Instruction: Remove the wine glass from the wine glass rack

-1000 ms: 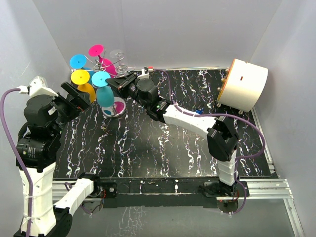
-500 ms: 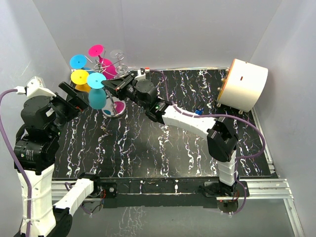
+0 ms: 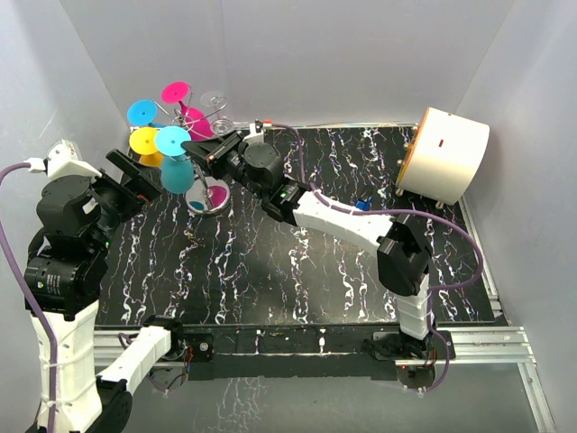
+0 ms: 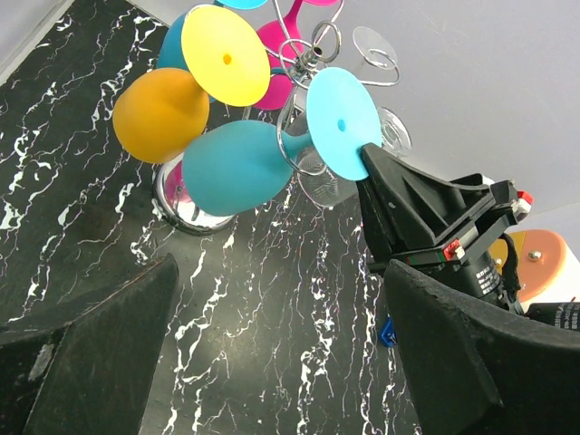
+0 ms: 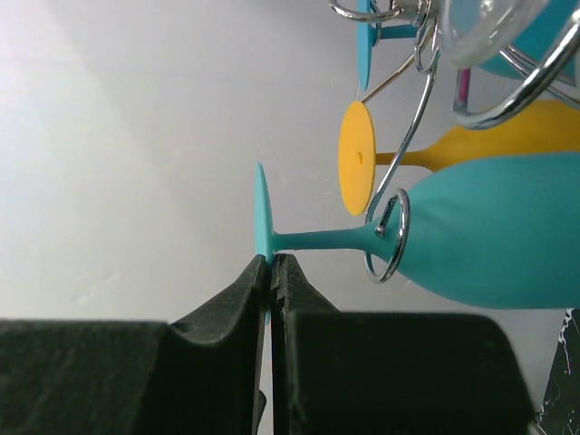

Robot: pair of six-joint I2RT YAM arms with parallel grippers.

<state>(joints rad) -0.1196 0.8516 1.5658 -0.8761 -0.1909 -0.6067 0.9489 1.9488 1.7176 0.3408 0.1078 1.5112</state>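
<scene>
The teal wine glass (image 5: 489, 240) lies level in the right wrist view, foot at 9 o'clock, bowl at 3 o'clock and cut off there, stem inside a wine glass rack (image 5: 404, 220) loop, right claw (image 5: 270, 272) pinching its foot rim, left claw (image 4: 279, 267) spread wide.

Each arm (image 3: 65, 343) has white links, black joints and a purple cable (image 3: 6, 203). The left gripper (image 4: 279, 272) is matte black.

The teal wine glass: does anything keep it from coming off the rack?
Yes. The right gripper pinches the foot of the teal glass, but a wire loop of the rack circles the stem beside the bowl.
</scene>
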